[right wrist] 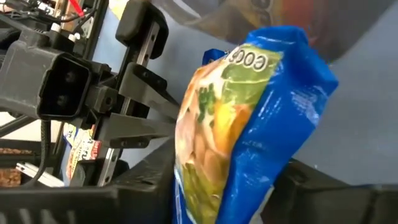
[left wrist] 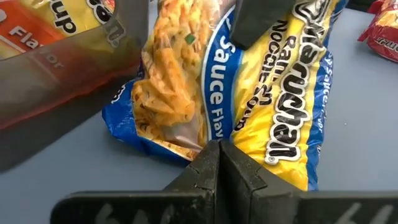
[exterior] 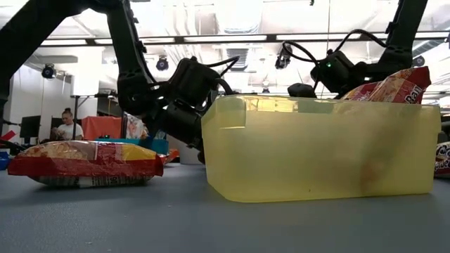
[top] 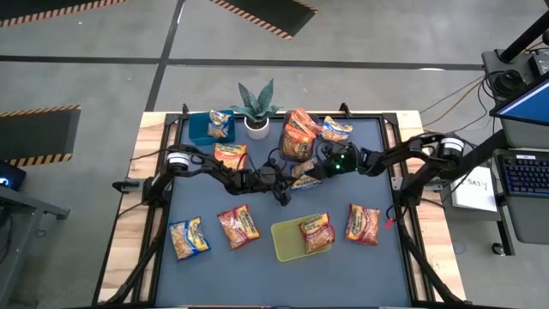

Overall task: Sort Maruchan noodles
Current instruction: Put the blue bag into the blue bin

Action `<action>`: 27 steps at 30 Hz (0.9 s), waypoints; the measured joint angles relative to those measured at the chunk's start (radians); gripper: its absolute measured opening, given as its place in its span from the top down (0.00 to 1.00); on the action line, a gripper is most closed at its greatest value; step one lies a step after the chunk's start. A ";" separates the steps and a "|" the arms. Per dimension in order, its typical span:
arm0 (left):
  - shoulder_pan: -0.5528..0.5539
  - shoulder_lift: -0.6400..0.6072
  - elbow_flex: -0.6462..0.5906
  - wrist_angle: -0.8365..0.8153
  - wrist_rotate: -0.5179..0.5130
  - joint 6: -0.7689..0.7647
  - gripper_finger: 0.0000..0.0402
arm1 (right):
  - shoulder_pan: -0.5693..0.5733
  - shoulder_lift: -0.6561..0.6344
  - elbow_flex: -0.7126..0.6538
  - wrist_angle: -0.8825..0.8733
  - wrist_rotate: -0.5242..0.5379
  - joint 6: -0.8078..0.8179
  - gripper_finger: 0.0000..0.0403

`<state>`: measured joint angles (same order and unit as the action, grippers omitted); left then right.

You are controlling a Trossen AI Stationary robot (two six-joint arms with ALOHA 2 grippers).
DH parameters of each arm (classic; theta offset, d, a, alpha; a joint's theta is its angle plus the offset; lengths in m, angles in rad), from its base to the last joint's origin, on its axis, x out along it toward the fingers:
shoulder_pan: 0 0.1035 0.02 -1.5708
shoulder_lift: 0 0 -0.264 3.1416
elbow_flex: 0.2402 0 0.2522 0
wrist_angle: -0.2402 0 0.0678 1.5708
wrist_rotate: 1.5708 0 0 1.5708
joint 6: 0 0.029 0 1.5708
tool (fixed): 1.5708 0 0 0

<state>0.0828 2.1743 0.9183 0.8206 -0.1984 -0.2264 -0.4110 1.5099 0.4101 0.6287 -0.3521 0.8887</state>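
A yellow-and-blue Maruchan packet (top: pixel 304 174) sits mid-table between my two grippers. My left gripper (top: pixel 284 194) is shut at its near side, and the packet fills the left wrist view (left wrist: pixel 219 155). My right gripper (top: pixel 316 166) is closing on the packet's far part (right wrist: pixel 242 124). Other packets lie flat on the mat: yellow-blue (top: pixel 189 238), red (top: pixel 238 227), red (top: pixel 362 223), orange (top: pixel 230 156). One more rests in the blue bin (top: pixel 206 129), several in the dark clear bin (top: pixel 300 137), and one red in the yellow-green bin (top: pixel 287 242). My left gripper pinches the packet's long side edge between its two fingers, which come level from the table's left and near side. The fingers (right wrist: pixel 155 121) meet at that thin edge. My right gripper has the packet's far part between its two fingers, coming from the table's right. One finger (left wrist: pixel 261 18) lies on the printed face. The packet bulges out in front of the fingers.
A potted plant (top: pixel 256 107) stands at the far edge between the blue and dark clear bins. In the low view the yellow-green bin (exterior: pixel 316 147) stands close in front, with a packet (exterior: pixel 84 161) on the mat beside it. A person (exterior: pixel 67 123) sits in the room behind.
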 joint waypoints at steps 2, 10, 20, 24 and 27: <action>-0.006 -0.018 -0.001 -0.019 0.004 0.000 1.00 | 0.001 -0.010 -0.001 -0.004 -0.007 -0.002 0.67; -0.014 -0.195 -0.017 -0.207 0.010 0.067 1.00 | 0.008 -0.076 -0.001 -0.004 -0.030 -0.013 0.69; -0.024 -0.598 -0.184 -0.332 0.007 0.185 1.00 | 0.064 -0.280 0.061 -0.172 -0.017 -0.069 0.70; -0.025 -0.769 -0.270 -0.342 0.008 0.185 1.00 | 0.106 -0.329 0.163 -0.350 0.044 -0.165 0.70; -0.025 -0.870 -0.319 -0.345 0.008 0.167 1.00 | 0.137 -0.325 0.268 -0.494 0.096 -0.278 0.70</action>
<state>0.0578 1.3042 0.5994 0.4752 -0.1905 -0.0590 -0.2742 1.1849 0.6784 0.1351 -0.2559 0.6103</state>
